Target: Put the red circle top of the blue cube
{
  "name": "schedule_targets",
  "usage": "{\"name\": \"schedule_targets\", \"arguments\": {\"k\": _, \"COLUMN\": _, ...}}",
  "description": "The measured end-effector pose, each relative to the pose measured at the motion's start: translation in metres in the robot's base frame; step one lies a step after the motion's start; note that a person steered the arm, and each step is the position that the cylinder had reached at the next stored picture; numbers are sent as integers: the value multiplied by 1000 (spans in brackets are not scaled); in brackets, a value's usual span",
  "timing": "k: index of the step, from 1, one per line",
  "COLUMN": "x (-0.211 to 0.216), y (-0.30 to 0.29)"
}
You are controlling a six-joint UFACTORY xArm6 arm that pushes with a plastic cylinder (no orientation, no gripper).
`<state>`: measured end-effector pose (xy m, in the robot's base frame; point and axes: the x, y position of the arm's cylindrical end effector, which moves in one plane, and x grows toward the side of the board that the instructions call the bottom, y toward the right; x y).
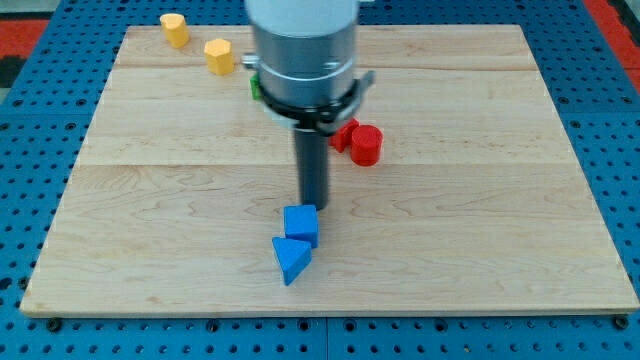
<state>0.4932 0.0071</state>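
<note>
The red circle (pixel 366 144), a short red cylinder, stands right of the board's centre. Another red block (pixel 345 134) touches its left side, partly hidden behind the rod; its shape is unclear. The blue cube (pixel 301 224) lies below the centre, with a blue triangle (pixel 290 259) touching its lower left. My tip (pixel 314 205) is just above the blue cube, at its upper right edge, and below left of the red circle.
Two yellow blocks (pixel 175 29) (pixel 219 56) stand at the view's top left. A green block (pixel 256 86) is mostly hidden behind the arm's grey body (pixel 303 50). The wooden board (pixel 500 230) lies on a blue pegged surface.
</note>
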Motion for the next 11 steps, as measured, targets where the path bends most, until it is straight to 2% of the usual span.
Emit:
{"name": "schedule_targets", "arguments": {"k": 1, "x": -35, "y": 75}}
{"name": "schedule_targets", "arguments": {"k": 2, "x": -39, "y": 86}}
{"name": "schedule_targets", "arguments": {"k": 4, "x": -77, "y": 55}}
{"name": "schedule_targets", "arguments": {"k": 5, "x": -98, "y": 84}}
{"name": "schedule_targets", "arguments": {"k": 6, "x": -123, "y": 45}}
{"name": "schedule_targets", "arguments": {"k": 7, "x": -134, "y": 38}}
{"name": "schedule_targets", "arguments": {"k": 9, "x": -75, "y": 24}}
{"name": "schedule_targets", "arguments": {"k": 10, "x": -64, "y": 59}}
{"name": "schedule_targets", "arguments": {"k": 11, "x": -39, "y": 57}}
